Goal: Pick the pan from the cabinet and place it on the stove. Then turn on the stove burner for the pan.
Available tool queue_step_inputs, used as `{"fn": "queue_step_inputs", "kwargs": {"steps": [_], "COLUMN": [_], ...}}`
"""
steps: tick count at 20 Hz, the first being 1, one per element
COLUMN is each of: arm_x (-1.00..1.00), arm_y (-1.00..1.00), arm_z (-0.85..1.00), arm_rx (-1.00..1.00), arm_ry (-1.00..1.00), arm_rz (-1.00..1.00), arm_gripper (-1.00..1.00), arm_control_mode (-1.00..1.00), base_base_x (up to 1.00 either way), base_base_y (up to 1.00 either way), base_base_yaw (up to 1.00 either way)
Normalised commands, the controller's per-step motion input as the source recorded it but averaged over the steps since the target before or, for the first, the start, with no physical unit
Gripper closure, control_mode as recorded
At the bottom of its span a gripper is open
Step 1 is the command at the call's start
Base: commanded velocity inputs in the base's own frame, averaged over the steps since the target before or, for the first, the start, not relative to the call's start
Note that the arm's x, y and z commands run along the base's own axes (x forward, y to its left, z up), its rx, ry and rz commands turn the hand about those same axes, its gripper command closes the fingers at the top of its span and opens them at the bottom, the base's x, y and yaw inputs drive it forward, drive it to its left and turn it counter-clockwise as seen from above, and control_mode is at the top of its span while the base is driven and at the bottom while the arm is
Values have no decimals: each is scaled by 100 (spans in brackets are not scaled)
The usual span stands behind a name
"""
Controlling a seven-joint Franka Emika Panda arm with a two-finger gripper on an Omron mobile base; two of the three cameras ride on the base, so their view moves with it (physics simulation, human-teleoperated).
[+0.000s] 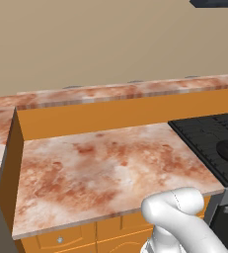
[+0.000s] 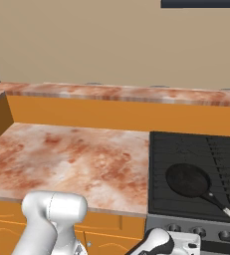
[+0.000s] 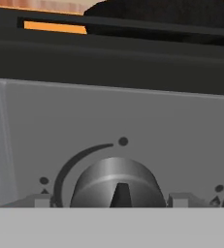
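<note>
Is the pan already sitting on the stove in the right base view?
Yes, the pan rests on the stove grates, its handle pointing toward the front right.

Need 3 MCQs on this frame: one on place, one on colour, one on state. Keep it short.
1. Where is the pan?
A) on the countertop
B) on the stove
C) in a drawer

2. What colour is the countertop?
A) plain white
B) reddish marbled
C) green

3. How do the fingers stand at the knob?
A) one on each side, not yet pressed on it
B) clamped on the pan handle
C) shut above the countertop

Answers:
1 B, the right base view shows the skillet on the black grates.
2 B, both base views show reddish marbling.
3 A, the hand view shows a tip either side of the knob with gaps.
</note>
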Motion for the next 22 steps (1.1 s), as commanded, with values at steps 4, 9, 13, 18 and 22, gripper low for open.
{"fn": "queue_step_inputs", "kwargs": {"steps": [4, 9, 13, 18, 22], "arm_x": [18, 17, 2, 0, -1], "arm_y": [0, 1, 0, 0, 0], "arm_z": [-13, -7, 0, 0, 1], "arm_rx": [0, 0, -8, -29, -32], "arm_ry": [0, 0, 1, 0, 0], "arm_rz": [0, 1, 2, 3, 2], "arm_gripper": [100, 100, 100, 100, 100], "arm_control_mode": [-100, -100, -100, -100, -100], "base_base_x": [0, 0, 0, 0, 0], "base_base_y": [0, 0, 0, 0, 0], "base_base_yaw": [0, 0, 0, 0, 0]}}
